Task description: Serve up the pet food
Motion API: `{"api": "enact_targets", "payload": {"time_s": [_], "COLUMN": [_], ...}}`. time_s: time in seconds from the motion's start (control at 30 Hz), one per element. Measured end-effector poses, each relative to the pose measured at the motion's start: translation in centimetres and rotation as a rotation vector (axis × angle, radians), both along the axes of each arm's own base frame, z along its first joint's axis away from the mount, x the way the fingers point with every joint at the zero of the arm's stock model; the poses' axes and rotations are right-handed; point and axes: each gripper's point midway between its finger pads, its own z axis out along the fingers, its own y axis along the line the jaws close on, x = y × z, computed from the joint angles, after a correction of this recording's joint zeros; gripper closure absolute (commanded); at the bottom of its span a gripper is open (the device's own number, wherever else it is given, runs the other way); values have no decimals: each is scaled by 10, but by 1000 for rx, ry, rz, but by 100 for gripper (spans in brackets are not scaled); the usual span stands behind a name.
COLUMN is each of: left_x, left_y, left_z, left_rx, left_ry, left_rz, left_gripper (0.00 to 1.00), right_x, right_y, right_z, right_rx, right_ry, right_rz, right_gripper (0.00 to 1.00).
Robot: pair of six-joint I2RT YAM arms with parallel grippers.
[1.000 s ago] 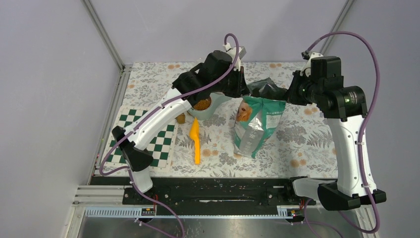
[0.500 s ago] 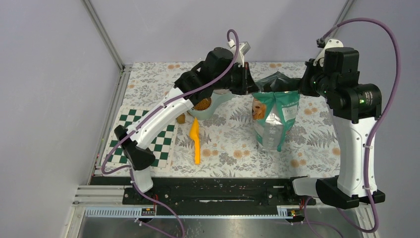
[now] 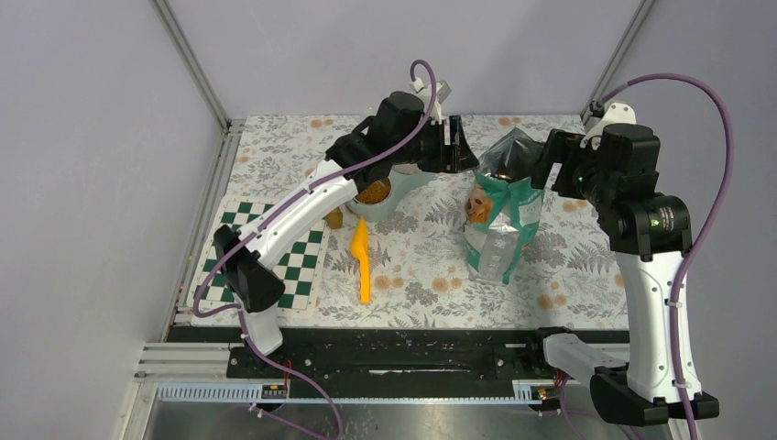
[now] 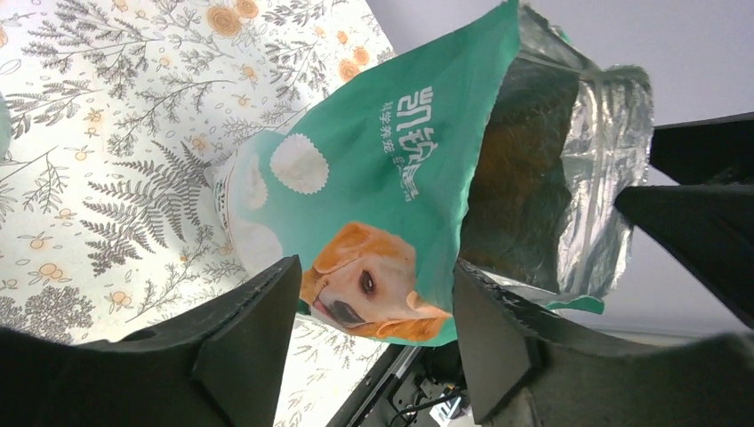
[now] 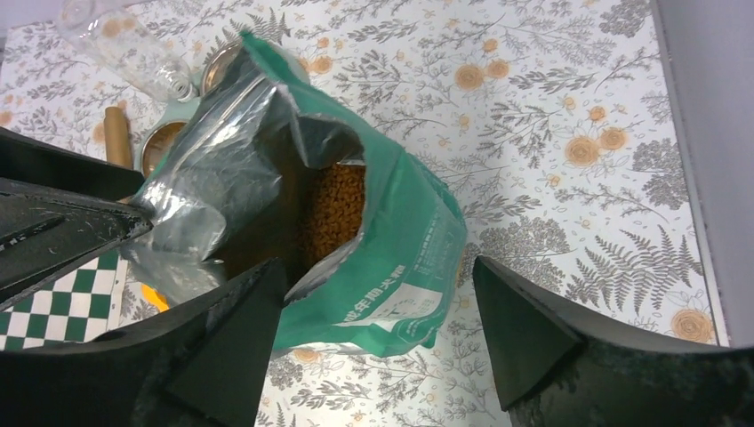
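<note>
Floral bench (image 3: pixel 568 275): opened bag (image 3: pixel 499 229) stands between left gripper (image 4: pixel 374 267) and right gripper (image 5: pixel 378 265), both open. Next, likely: both grippers close on the bag's top again.

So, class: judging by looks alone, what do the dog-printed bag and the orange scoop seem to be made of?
Bag: probably laminated plastic film. It has a glossy teal print outside and a silver, foil-like lining inside that creases and glints.
Scoop: likely moulded plastic. It is a uniform bright orange with a smooth surface.
</note>
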Motion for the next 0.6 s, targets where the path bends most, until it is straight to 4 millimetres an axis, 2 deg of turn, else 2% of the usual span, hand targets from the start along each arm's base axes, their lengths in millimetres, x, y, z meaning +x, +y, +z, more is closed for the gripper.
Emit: {"api": "enact_targets", "payload": {"time_s": [0.2,0.3,0.37,0.47,0.53,0.6], "left_x": [2,6,10,10,5,0], "left_y": [2,13,28,61,91,116], "left_z": [19,35,50,68,71,65], "left_rx": [-23,-47,-65,-82,-69,-45], "left_ry": [-41,-62,-86,-130,-152,-163], "left_rz": [-3,16,41,106,171,231], "left_gripper": [30,29,27,25,25,25], "right_x": [-1,-4,-9,-18,-24,-31], "right_y": [9,17,23,27,29,31], "right_z": [1,9,18,34,43,51], "right_rx": [44,72,95,121,138,158], "right_ry": [1,-16,-40,-89,-116,-141], "right_rz": [27,65,97,121,128,137], "right_gripper": [3,2,3,5,6,6]}}
